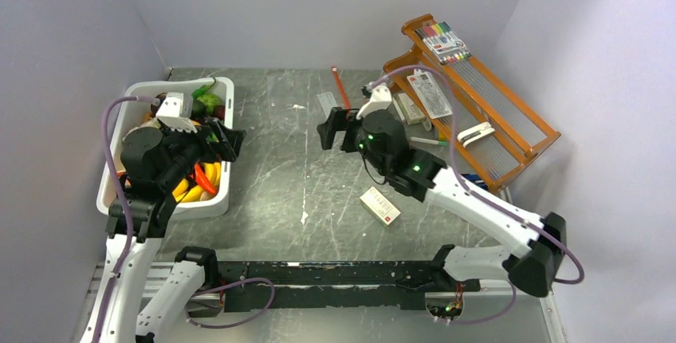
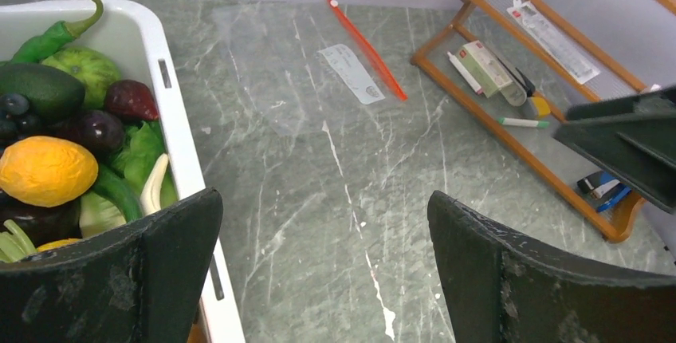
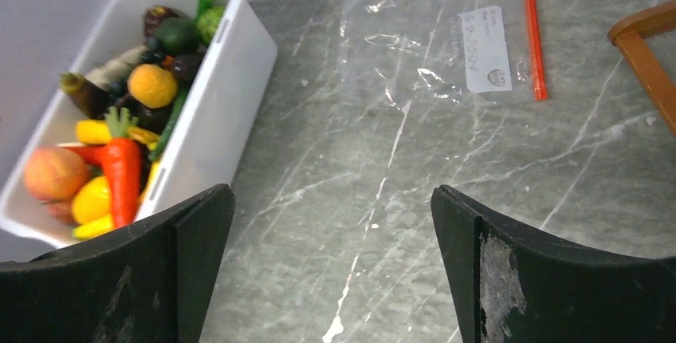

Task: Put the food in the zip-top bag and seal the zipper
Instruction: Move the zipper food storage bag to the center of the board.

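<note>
The food [image 1: 199, 179] is piled in a white tub [image 1: 206, 209] at the left; a carrot [image 3: 121, 169], a peach [image 3: 53, 172] and a green chilli [image 2: 52, 36] show among it. The clear zip-top bag [image 1: 315, 108] lies flat and empty on the table at back centre, its red zipper [image 1: 341, 88] along the right edge; both wrist views show the bag [image 2: 307, 80] [image 3: 422, 40] and the zipper [image 2: 368, 40] [image 3: 532, 32]. My left gripper [image 1: 225, 140] [image 2: 323, 207] hangs open over the tub's right rim [image 2: 179, 112]. My right gripper [image 1: 333, 129] [image 3: 332, 195] is open above bare table, near the bag.
A wooden rack [image 1: 478, 112] leans at the back right with a marker pack [image 1: 442, 41] and small packets on it. A small white-and-red box [image 1: 380, 205] lies on the table in front of the right arm. Walls close in on the left, back and right.
</note>
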